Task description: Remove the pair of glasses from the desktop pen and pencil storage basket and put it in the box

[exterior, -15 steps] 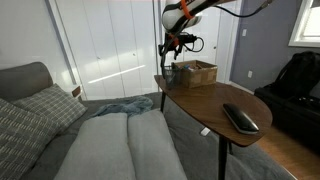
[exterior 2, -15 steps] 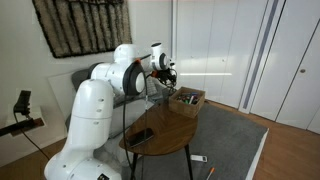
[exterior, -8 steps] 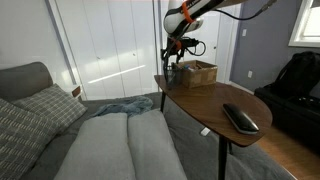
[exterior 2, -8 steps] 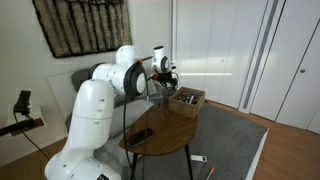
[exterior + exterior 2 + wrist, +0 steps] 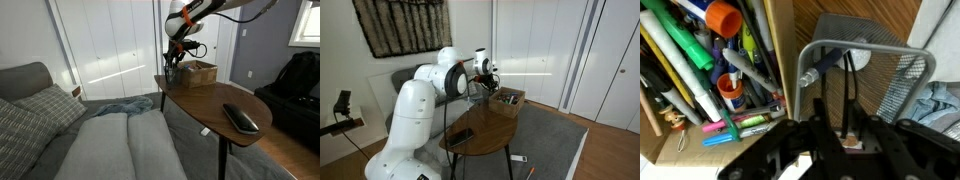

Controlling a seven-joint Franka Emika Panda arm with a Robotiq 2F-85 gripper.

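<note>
Arm (image 5: 214, 8) links slope down toward the table in an exterior view, the wrist bent so that the gripper (image 5: 175, 56) points down at a slant just above the basket (image 5: 172, 72). In the wrist view the gripper hangs over the open top of the grey mesh basket. Its dark fingers (image 5: 812, 128) stand apart with a clear gap between them, clamped on nothing that I can see.

The pair of glasses (image 5: 847, 85) shows only as thin dark stems standing upright inside the basket, directly under that gap. The lenses cannot be made out.

The box (image 5: 786, 60), tan and low-walled, stands just beside the basket; whether they touch I cannot tell. It is crowded with pens and markers, among them a green marker (image 5: 675, 45), an orange-capped marker (image 5: 725, 18) and a pink highlighter (image 5: 715, 127). Print on a white tube (image 5: 730, 92) is too blurred to read.

Basket and box stand at one end of the brown table (image 5: 205, 100). A flat black case (image 5: 240, 118) lies well apart from the basket, at the opposite end.
</note>
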